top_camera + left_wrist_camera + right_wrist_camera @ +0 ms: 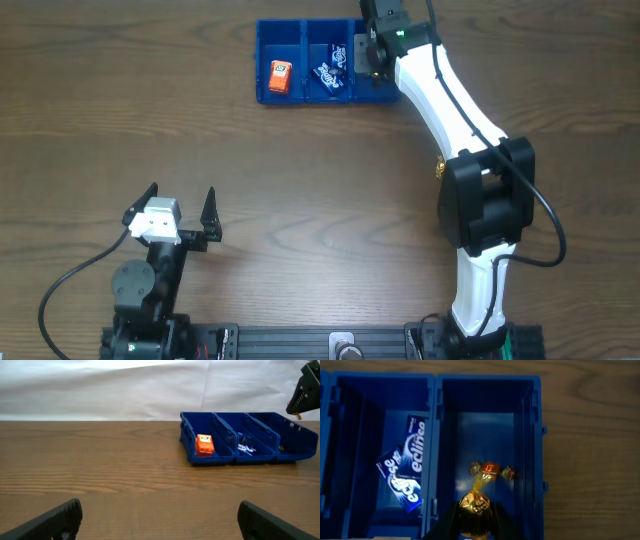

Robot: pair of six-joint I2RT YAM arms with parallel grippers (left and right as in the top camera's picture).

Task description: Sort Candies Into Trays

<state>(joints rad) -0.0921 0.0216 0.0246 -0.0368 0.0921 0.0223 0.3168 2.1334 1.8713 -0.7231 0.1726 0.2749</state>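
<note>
From above, at the far edge of the bench (300, 190): blue tray (325, 98) with three compartments, orange candy (280, 77) in one end, blue packs (330, 74) in the middle, right hand (365, 50) over the other end. Nearer the arm bases, well apart from the tray: left hand (181, 192), spread wide, holding nothing. Through the left wrist camera: two fingers (55, 520) far apart above bare wood, tray ahead, right hand high over its far end. Through the right wrist camera: right hand clamped on a gold-wrapped candy (477, 502), hanging over the end compartment beside the blue packs, twisted wrapper end pointing at the compartment floor; cannot tell whether that tip touches. Looks like the placing step, nearly complete. Next move likely calls for parting the fingers so the candy drops into this compartment, then lifting straight up, clear of the walls.
</note>
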